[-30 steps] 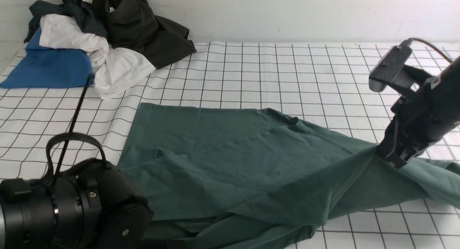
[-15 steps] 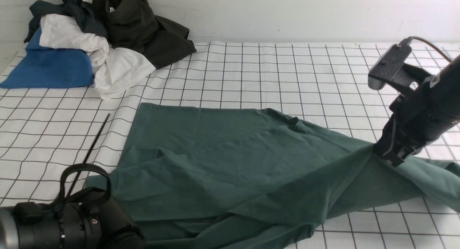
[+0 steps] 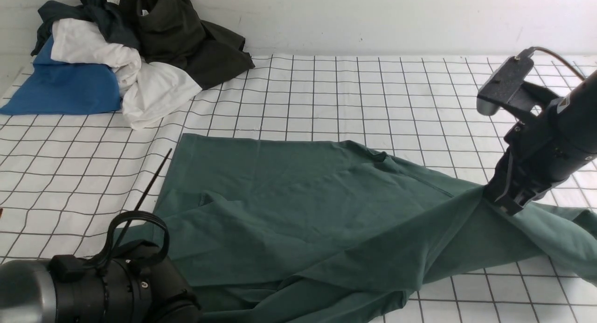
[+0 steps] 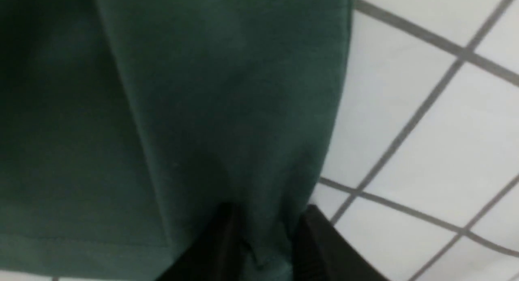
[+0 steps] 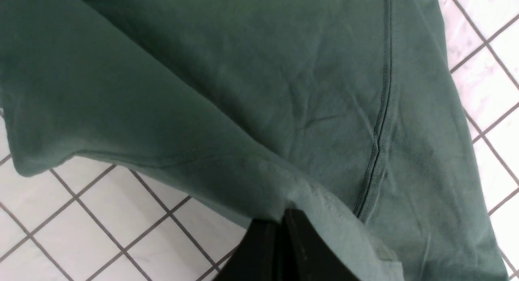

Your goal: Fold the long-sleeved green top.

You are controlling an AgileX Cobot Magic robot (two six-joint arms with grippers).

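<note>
Though unseen frontally, left pincer [image 4: 269, 210] is closing on top [image 4: 202, 110]

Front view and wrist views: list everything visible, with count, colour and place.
green long-sleeved top: one, teal-green, spread across the middle, right part lifted.
blue garment: one, bright blue, far-left pile.
white garment: count unclear, white, same pile.
dark garments: two or more, navy and olive-black, same pile.
checked cloth: one, white with dark lines, covering the table.
left arm: one, black, near left; jaws closing on the top.
right arm: one, black, right; jaws shut on the top.
</note>
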